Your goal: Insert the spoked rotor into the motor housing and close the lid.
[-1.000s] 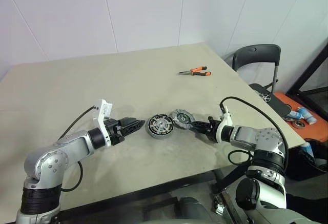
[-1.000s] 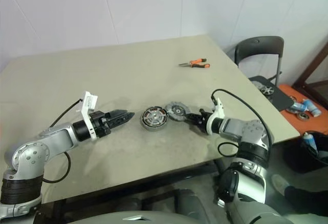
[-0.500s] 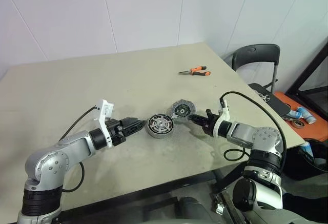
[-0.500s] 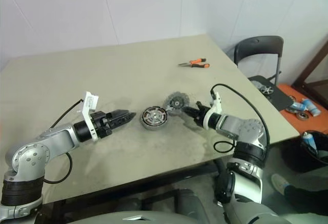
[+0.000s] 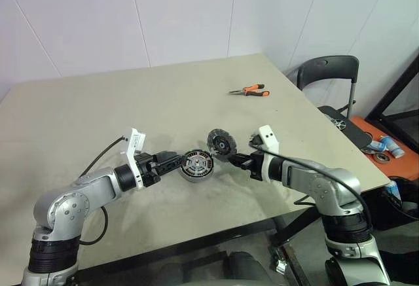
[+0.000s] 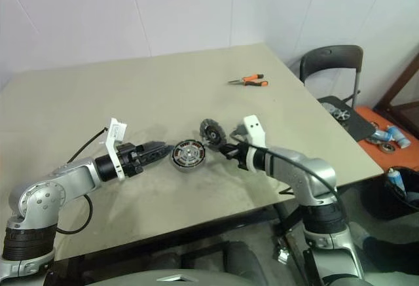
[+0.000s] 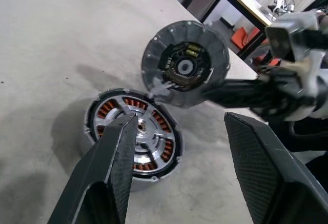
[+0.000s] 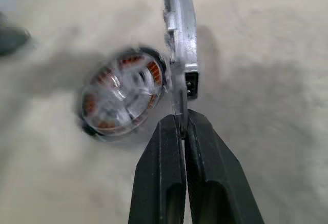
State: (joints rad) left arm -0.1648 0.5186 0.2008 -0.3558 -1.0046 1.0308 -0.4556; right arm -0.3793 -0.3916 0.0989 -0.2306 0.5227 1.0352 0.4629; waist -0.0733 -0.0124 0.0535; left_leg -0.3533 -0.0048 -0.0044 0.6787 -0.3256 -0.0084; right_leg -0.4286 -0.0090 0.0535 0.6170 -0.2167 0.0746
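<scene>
At the lower left of the left eye view, the left gripper (image 5: 175, 161) is being kept where it was a second ago, its black fingers (image 7: 120, 157) held partly apart with nothing between them and their tips just beside the motor housing (image 5: 197, 166). In the left wrist view one finger is being shown in front of the housing's rim; contact cannot be told.

The motor housing is lying flat on the table (image 5: 163, 103) just left of the frame's centre, its copper-orange windings and silvery spoked part being shown face up in the left wrist view. Compared with the frame a second ago, it is now seen slightly further left and closer to the left gripper.

Just right of the housing, the lid (image 5: 221, 144) is being held clear of the table and tilted nearly on edge, at the housing's upper right. A second ago it was lying flat on the table beside the housing; half a second ago it was already being lifted.

The right gripper (image 5: 237, 160), at centre right, is being kept clamped on the lid's rim, fingers (image 8: 169, 167) pressed nearly together. Since a second ago it has been moved left and up, and its wrist rolled.

Orange-handled pliers (image 5: 249, 91) are left unmoved at upper right.
</scene>
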